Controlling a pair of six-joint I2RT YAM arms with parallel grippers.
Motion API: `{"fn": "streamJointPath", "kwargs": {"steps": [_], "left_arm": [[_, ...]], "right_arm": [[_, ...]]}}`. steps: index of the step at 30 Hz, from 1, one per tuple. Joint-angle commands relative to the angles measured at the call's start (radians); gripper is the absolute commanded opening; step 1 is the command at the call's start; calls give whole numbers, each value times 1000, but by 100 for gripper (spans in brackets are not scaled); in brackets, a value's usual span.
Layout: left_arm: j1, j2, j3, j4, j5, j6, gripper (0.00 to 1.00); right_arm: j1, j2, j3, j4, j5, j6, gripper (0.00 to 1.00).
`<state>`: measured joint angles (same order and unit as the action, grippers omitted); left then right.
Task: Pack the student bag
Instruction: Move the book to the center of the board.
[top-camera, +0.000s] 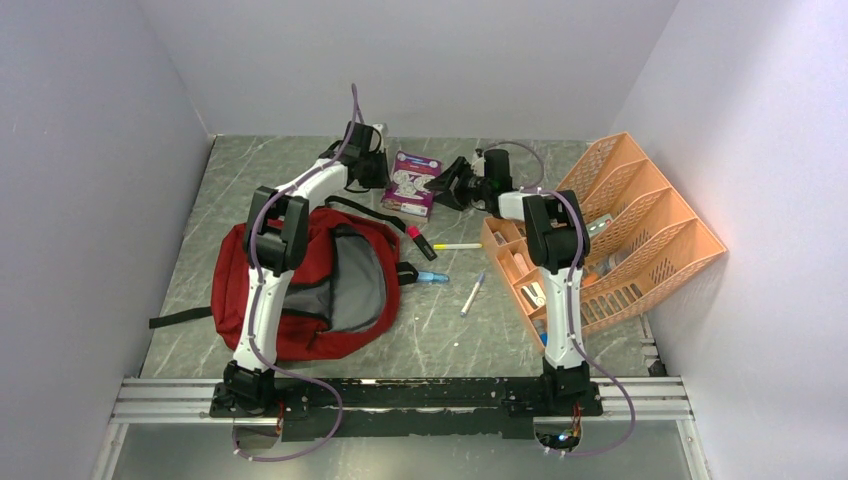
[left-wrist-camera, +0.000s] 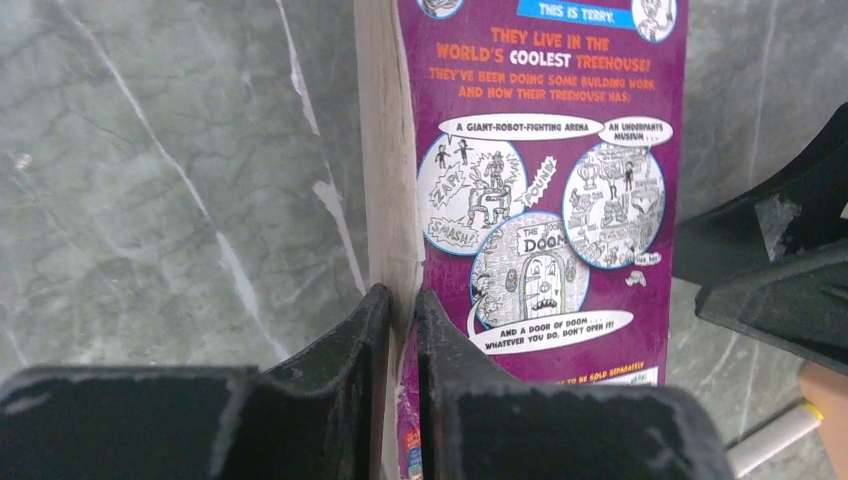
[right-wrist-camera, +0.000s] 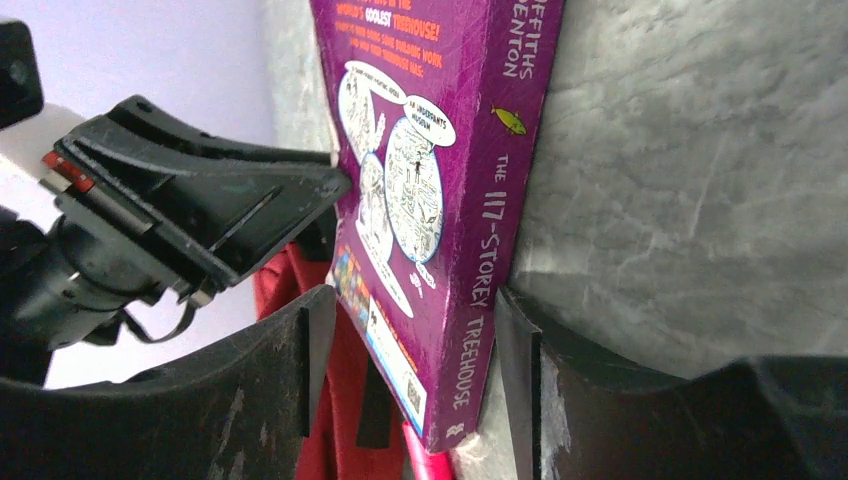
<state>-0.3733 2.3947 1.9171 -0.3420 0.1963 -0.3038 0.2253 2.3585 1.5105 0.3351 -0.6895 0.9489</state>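
Top external view, table: a grey marbled tabletop (top-camera: 480, 340) is seen across the middle of the frame.
Bag: the student bag (top-camera: 330, 345), a dark red soft fabric backpack with black straps, is laid left of centre, unzipped, grey lining exposed; nothing packed can be made out inside.
Organiser: an orange perforated plastic desk organiser (top-camera: 650, 230) is set at the right edge, small items in its trays.
Book: a purple paperback book (top-camera: 412, 183) is found at upper centre, just beyond the student bag.
Left gripper: the left gripper (left-wrist-camera: 403, 305) is nearly closed, pinched on the book's cover edge beside the cream pages.
Right gripper: the right gripper (right-wrist-camera: 410, 330) is held wide astride the spine end, a gap showing; nothing is clamped.
Pens: a pink marker (top-camera: 418, 238), a yellow-tipped pen (top-camera: 458, 246) and a white pen (top-camera: 472, 296) are scattered between student bag and organiser.
Progress: judged early; the book is only being taken up, and everything is left to pack.
Writing: "THE 117-STOREY TREEHOUSE" is read on the spine; "THEY LIVE IN THE WORLD'S COOLEST TREEHOUSE!", "A GIANT-ROBOT-FIGHTING ARENA" and "DON'T OPEN IT!" on the cover.
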Motion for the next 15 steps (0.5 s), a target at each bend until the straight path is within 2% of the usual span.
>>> {"fn": "streamJointPath", "kwargs": {"steps": [1, 6, 8, 11, 15], "left_arm": [[-38, 161, -65, -195, -55, 53, 5], [-46, 162, -64, -191, -39, 60, 5], [-52, 165, -61, -194, -35, 64, 5], [-58, 170, -57, -199, -34, 68, 5], [-61, 166, -62, -203, -40, 63, 5]], "right_arm": [[71, 54, -21, 205, -209, 161, 62], [76, 80, -6, 362, -227, 279, 63], [79, 86, 10, 366, -209, 295, 63], [84, 60, 20, 243, -111, 240, 63], [91, -16, 21, -32, 174, 101, 65]]}}
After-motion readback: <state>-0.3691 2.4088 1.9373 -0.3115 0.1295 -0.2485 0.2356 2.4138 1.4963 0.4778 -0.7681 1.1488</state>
